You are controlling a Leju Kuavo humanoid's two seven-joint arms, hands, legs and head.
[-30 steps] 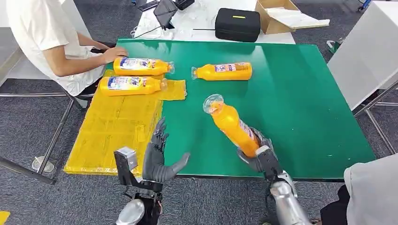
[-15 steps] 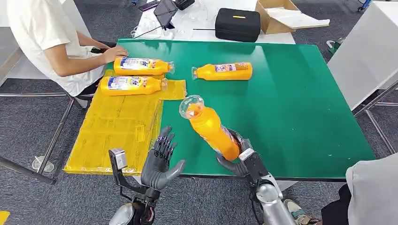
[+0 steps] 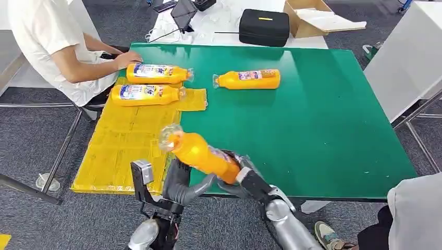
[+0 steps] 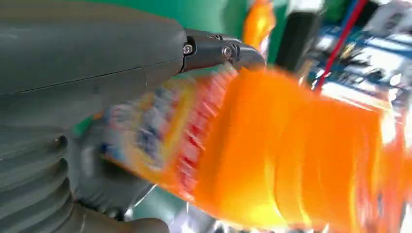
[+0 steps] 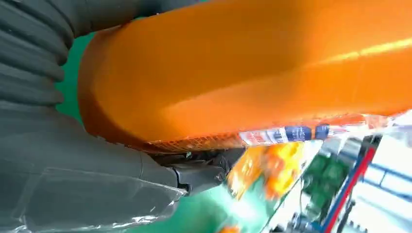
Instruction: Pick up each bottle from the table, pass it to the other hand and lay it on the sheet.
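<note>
The orange bottle (image 3: 200,153), gripped by the right hand (image 3: 245,179), has been carried leftward over the table (image 3: 323,114) edge, now resting against the open left hand (image 3: 180,182).

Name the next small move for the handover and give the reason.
Probably close the left hand around the orange bottle. The right hand grips the bottle's base end and has it lying across the left palm, whose fingers look apart; the yellow sheet lies on the left hand's side.

two bottles (image 3: 148,83) crowd sheet's (image 3: 125,143) far end (near half bare)
</note>
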